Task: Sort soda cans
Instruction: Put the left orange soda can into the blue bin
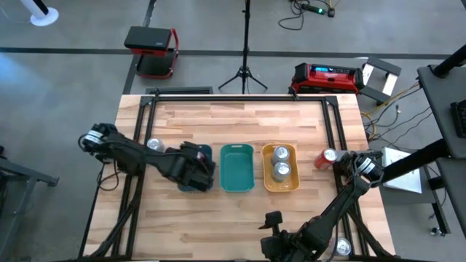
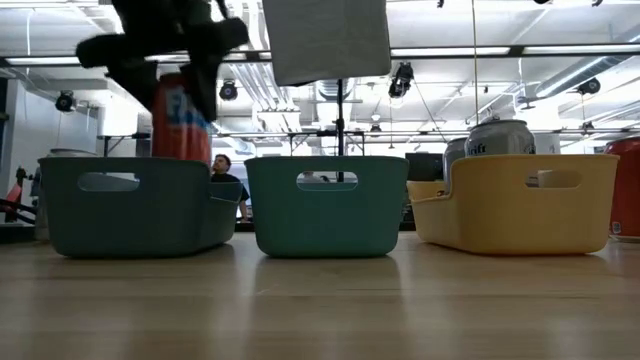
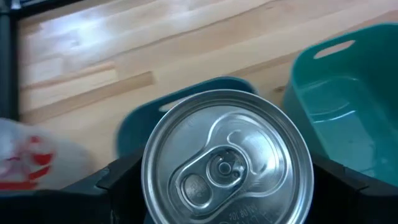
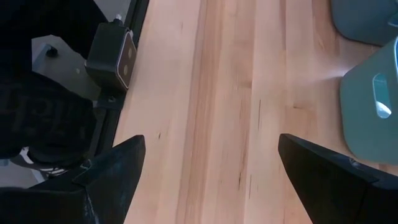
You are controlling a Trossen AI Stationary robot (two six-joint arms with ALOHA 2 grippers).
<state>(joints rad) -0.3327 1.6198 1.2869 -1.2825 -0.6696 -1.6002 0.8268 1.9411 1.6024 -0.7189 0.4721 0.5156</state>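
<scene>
One red soda can [image 2: 182,115] is clamped by the left gripper [image 2: 165,50].
Directly beneath it, a dark teal tray [image 2: 135,205] is seen; the right gripper [image 4: 208,180] is spread wide.

**Trays crowd mid-desk; front and back lie open**

Three trays sit in a close row across the desk [image 1: 240,116]: a dark teal tray [image 1: 206,154] under the left gripper [image 1: 195,175], a teal tray [image 1: 237,167], and an orange tray [image 1: 280,167] holding two cans [image 1: 280,163]. Only narrow gaps part them. The left gripper, jaws clamped on a red can [image 2: 182,115], blocks the dark tray from above. The teal tray stands open. The right gripper [image 4: 208,168] hangs over bare front desk, jaws wide.
</scene>
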